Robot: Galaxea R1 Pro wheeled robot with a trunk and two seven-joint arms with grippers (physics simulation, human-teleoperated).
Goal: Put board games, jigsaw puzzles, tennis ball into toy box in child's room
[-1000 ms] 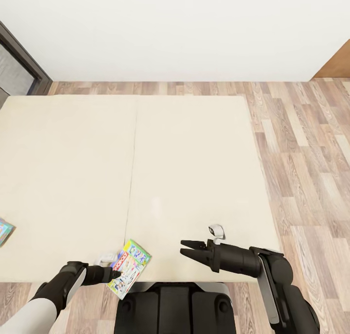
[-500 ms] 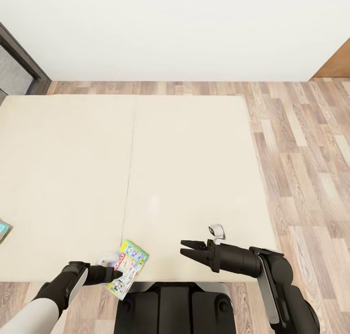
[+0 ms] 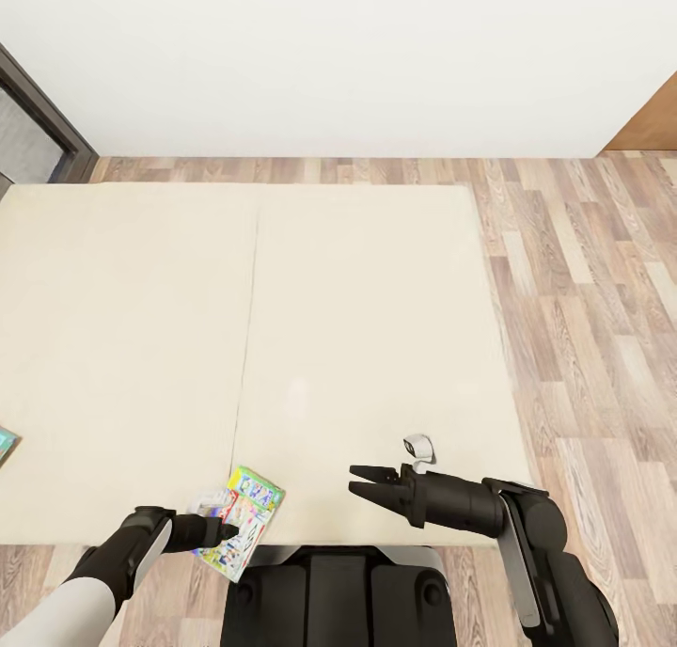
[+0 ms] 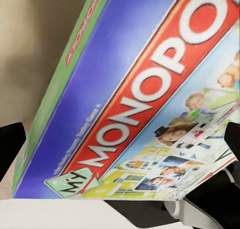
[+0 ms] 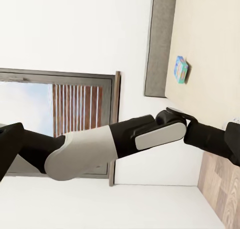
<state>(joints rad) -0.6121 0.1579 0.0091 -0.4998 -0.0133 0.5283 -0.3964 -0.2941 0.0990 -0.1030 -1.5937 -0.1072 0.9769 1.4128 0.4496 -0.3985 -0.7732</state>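
The bed (image 3: 357,327) spreads wide and bare ahead of both grippers, its beige mattress split by a seam that runs away from the left gripper (image 3: 224,531). That gripper sits at the near edge of the mattress, open over the left part of the Monopoly board game (image 3: 239,521). The box lies tilted across the edge with its far end over the mattress, likely so it can be drawn off the bed and carried to the toy box. In the left wrist view the box (image 4: 145,99) lies right up against the camera, between the two dark fingers (image 4: 10,146). A second, smaller blue board game (image 3: 6,443) lies well off to the left gripper's outer side. The right gripper (image 3: 360,483) hangs over the mattress, jaws slightly apart, holding nothing
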